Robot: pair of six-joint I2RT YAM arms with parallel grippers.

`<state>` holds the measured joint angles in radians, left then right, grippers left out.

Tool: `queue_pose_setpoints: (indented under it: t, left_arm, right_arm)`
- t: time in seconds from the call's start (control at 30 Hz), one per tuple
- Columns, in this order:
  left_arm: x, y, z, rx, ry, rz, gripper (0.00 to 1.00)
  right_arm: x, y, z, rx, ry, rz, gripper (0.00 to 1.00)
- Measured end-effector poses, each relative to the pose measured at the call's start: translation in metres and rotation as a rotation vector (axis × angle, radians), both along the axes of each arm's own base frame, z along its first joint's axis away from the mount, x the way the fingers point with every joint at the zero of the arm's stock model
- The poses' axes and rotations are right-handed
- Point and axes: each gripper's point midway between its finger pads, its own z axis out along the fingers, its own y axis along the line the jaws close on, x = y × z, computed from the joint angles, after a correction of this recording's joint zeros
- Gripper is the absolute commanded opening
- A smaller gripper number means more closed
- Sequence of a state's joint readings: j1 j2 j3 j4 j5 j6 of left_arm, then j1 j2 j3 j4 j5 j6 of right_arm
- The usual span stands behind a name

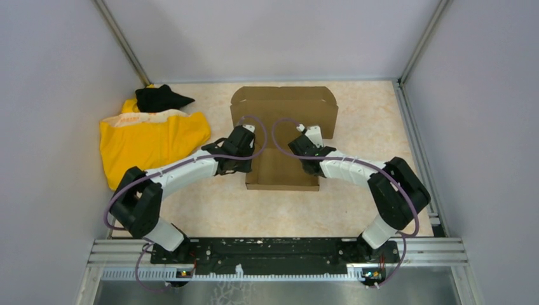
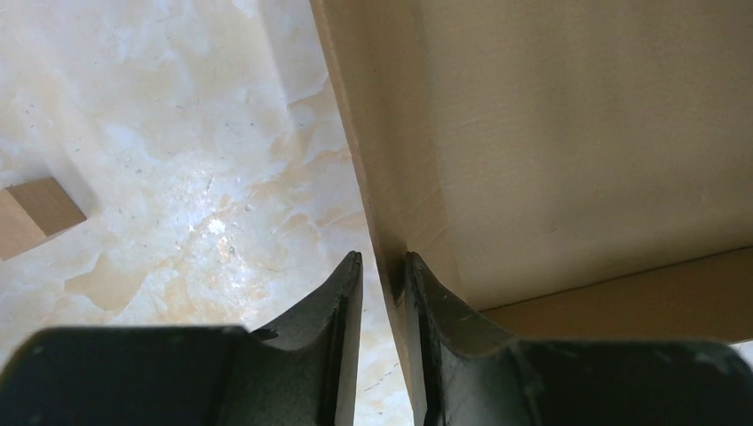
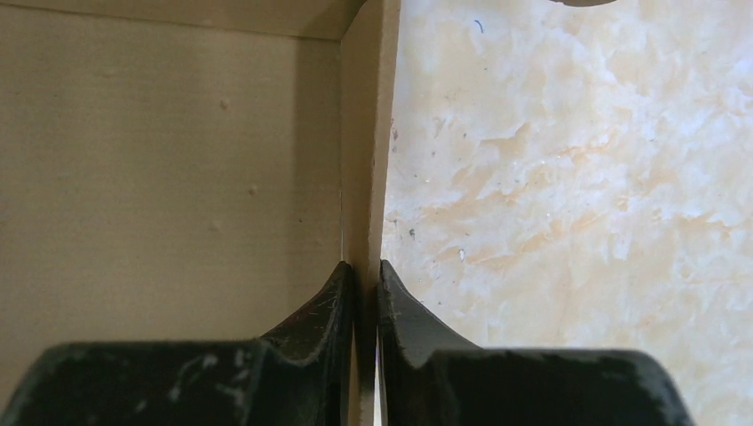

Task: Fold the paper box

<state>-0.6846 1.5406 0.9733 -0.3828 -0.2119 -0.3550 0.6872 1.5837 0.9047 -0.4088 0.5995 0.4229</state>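
- Count: one paper box [image 1: 283, 138], one yellow cloth [image 1: 152, 143], one black cloth [image 1: 162, 97], one small cardboard scrap [image 2: 35, 213], and my two grippers.
- The paper box sits at the middle of the table [image 1: 381, 127], partly formed. Its rear panel stands upright, and its low front wall stands up toward my bases.
- My left gripper [image 2: 382, 262] straddles the box's left side wall. The jaws are narrowly parted: one finger lies against the cardboard, and a slim gap shows at the other.
- My right gripper [image 3: 366, 266] is clamped on the box's right side wall, with both fingers pressed to the cardboard.
- Inside the box, both wrist views show only its plain cardboard floor.
- The yellow cloth lies on the table well to the left of the box, with the black cloth on its far edge.
- The cardboard scrap lies on the table, left of the box and apart from it.
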Motion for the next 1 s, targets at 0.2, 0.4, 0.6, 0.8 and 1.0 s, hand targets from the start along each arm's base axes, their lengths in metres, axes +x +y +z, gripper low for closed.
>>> queue_pose_setpoints:
  t: [0.2, 0.4, 0.6, 0.8, 1.0]
  left_arm:
    - [0.006, -0.005, -0.002, 0.001, 0.001, -0.001, 0.29]
    - [0.011, -0.009, -0.003, 0.010, -0.003, 0.002, 0.28]
    - [0.015, -0.010, -0.003, 0.019, -0.011, 0.008, 0.32]
    - [0.017, -0.008, -0.003, 0.030, -0.019, 0.018, 0.42]
    - [0.018, -0.007, -0.002, 0.033, -0.023, 0.021, 0.46]
  right_arm:
    - [0.004, -0.003, 0.000, -0.067, -0.027, -0.013, 0.04]
    - [0.006, -0.006, 0.001, -0.143, -0.048, -0.023, 0.09]
    - [0.005, -0.005, -0.003, -0.162, -0.037, -0.008, 0.38]
    - [-0.008, -0.001, -0.003, -0.101, 0.001, 0.033, 0.44]
    - [-0.008, 0.011, 0.019, 0.011, -0.039, 0.057, 0.49]
